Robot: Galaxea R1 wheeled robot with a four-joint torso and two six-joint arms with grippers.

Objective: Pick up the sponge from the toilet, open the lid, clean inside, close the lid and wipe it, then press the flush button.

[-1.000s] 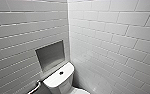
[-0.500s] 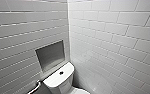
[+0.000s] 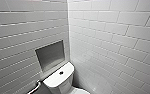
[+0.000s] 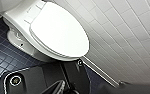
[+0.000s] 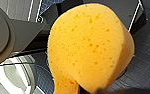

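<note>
Sponge (image 5: pixel 88 47) (orange-yellow, pitted) is clamped in the right gripper's (image 5: pixel 91 89) jaws above the dark tiled floor (image 5: pixel 146 62); the toilet (image 4: pixel 17 37) in the far corner has its lid (image 4: pixel 58 30) down, flush button (image 3: pixel 61 73) atop the tank (image 3: pixel 53 80).

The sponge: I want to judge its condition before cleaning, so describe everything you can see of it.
The sponge is orange-yellow porous foam, pitted with small holes, with rounded edges. It is bowed as if squeezed, apparently gripped at one end by the right hand, above the dark blue tiled floor.
</note>
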